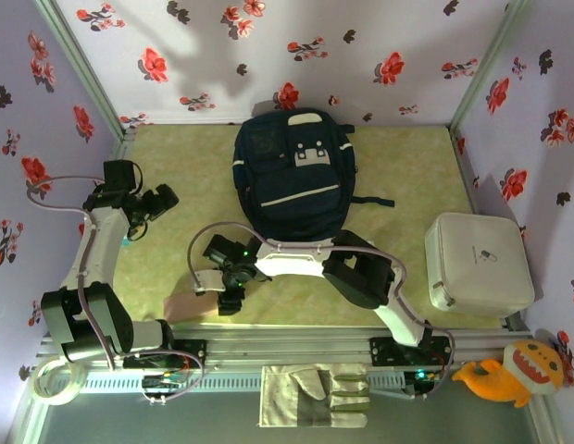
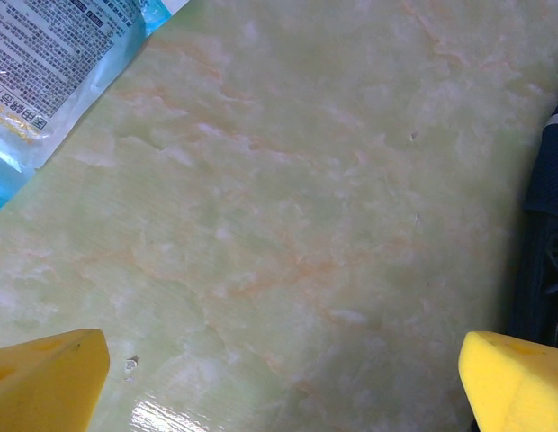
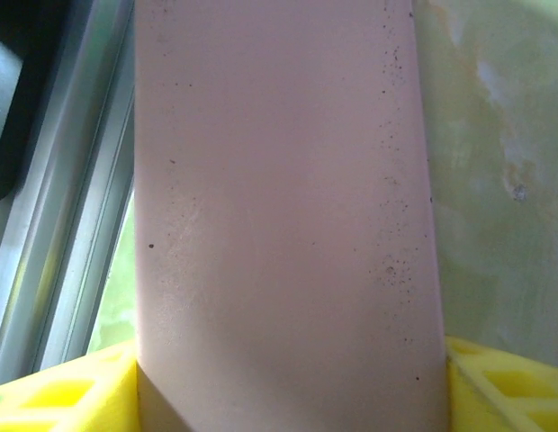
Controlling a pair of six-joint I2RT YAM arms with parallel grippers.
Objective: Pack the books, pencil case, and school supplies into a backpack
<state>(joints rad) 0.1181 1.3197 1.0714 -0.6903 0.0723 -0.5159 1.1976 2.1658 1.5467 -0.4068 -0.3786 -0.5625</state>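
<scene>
Right gripper (image 3: pixel 292 387) straddles the pencil case (image 3: pixel 279 207) at the near edge of the table (image 3: pixel 495 180), fingers (image 3: pixel 63 396) at both long sides; real pinch or not, can't tell. Left gripper (image 2: pixel 279 387) hangs spread wide.

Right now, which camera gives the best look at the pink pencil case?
The right wrist view: the pencil case is close up, pale pink with dark specks, between two yellow fingers. The top external view gives a smaller look at it, its right end hidden under the right gripper.
</scene>
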